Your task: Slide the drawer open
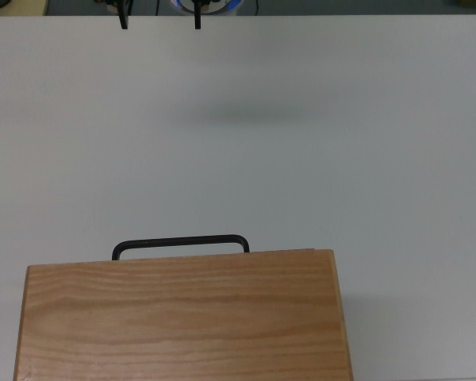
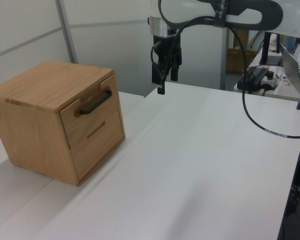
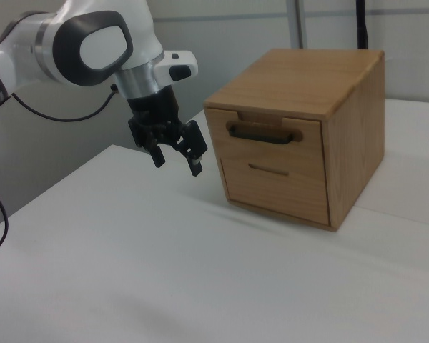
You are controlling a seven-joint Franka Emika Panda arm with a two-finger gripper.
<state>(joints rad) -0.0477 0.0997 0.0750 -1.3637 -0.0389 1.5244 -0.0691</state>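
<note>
— Where's the drawer (image 3: 272,141)?
— Closed, in the wooden cabinet (image 3: 347,114) at six o'clock in the top view.
— The tool (image 3: 176,158)?
— Fingers spread, holding nothing, hanging above the white counter (image 3: 164,271), well apart from the handle (image 3: 263,133).

cabinet (image 3: 347,78): light honey-brown wood, darker grain streaks along its top
drawer (image 3: 272,153): the same pale wood, plain front
handle (image 3: 263,133): thin black bar
end effector (image 3: 176,161): black fingers, wide apart
arm (image 3: 93,43): white shell, dark grey joint rings, silver wrist
table (image 3: 164,271): plain white, unpatterned
cable (image 2: 255,115): black
</note>
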